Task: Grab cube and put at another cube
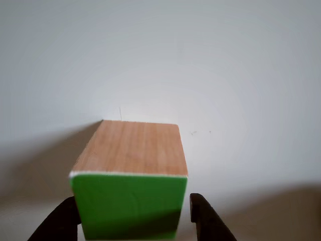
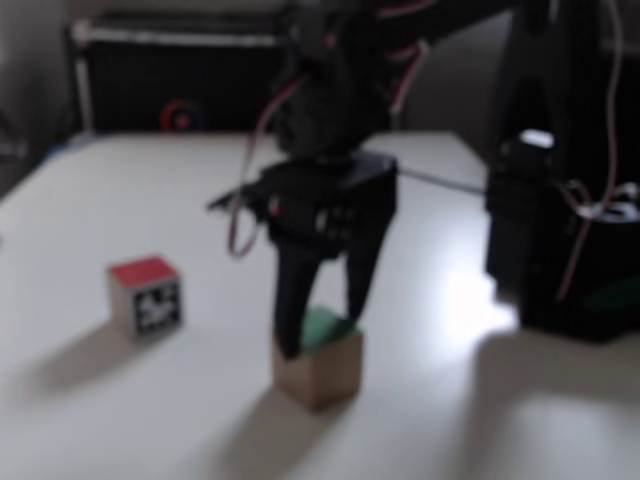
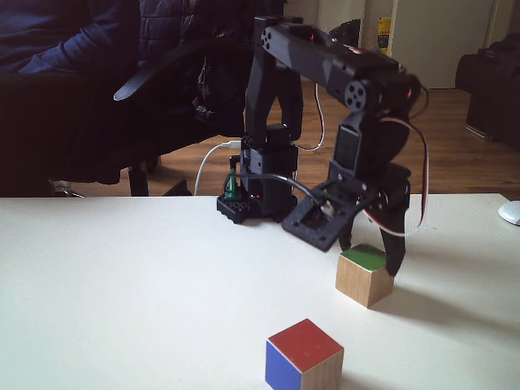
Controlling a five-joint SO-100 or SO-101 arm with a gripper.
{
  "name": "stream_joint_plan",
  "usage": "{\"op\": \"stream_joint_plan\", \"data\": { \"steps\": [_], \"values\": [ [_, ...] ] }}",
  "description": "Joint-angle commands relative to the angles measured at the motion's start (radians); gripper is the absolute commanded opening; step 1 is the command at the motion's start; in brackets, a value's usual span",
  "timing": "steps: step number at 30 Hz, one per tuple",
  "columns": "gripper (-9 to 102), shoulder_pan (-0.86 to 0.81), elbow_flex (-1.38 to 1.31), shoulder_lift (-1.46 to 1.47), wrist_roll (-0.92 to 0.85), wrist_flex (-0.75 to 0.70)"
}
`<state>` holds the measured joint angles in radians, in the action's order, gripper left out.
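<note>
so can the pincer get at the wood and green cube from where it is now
Probably yes. The pincer already straddles the cube, one finger on each side in the other view, jaws open, nothing else between them. The marker cube sits well aside.

The arm [image 3: 325, 65] is all black plastic, built of boxy blocks with round screw-studded joints. Thin red and white wires [image 3: 419, 175] loop along it, and its two jaws taper to dark points.
</note>
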<state>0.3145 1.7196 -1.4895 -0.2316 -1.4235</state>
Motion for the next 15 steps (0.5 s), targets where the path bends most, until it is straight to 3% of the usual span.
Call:
{"op": "stream_joint_plan", "data": {
  "steps": [1, 15],
  "values": [
    [34, -0.012, -0.049, 0.028, 0.011, 0.018],
    [29, -0.002, -0.095, 0.195, 0.040, 0.097]
  ]
}}
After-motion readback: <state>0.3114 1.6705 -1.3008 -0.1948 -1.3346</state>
